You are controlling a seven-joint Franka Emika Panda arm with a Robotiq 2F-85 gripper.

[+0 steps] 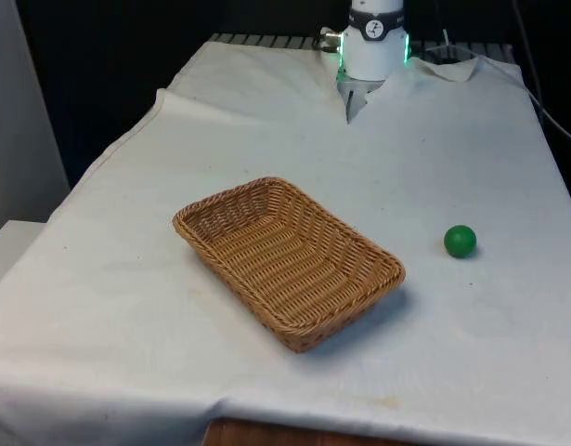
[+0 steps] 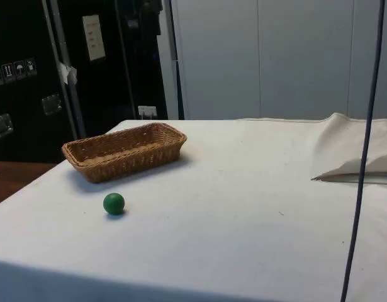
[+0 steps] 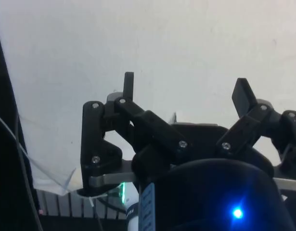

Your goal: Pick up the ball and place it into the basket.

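Observation:
A small green ball [image 1: 460, 241] lies on the white cloth, toward the front view's right; in the side view the ball [image 2: 114, 203] sits just in front of the basket. The woven wicker basket [image 1: 294, 316] stands empty near the table's middle, and its rim [image 2: 86, 168] shows in the side view. My gripper [image 3: 186, 91] is open, its two black fingers spread wide over bare white cloth with nothing between them. It hangs well away from both ball and basket.
The robot's white base [image 1: 373, 42] stands at the table's far end. The cloth bunches into a raised fold [image 2: 350, 151] at the side view's right, and a dark cable [image 2: 363, 157] hangs there.

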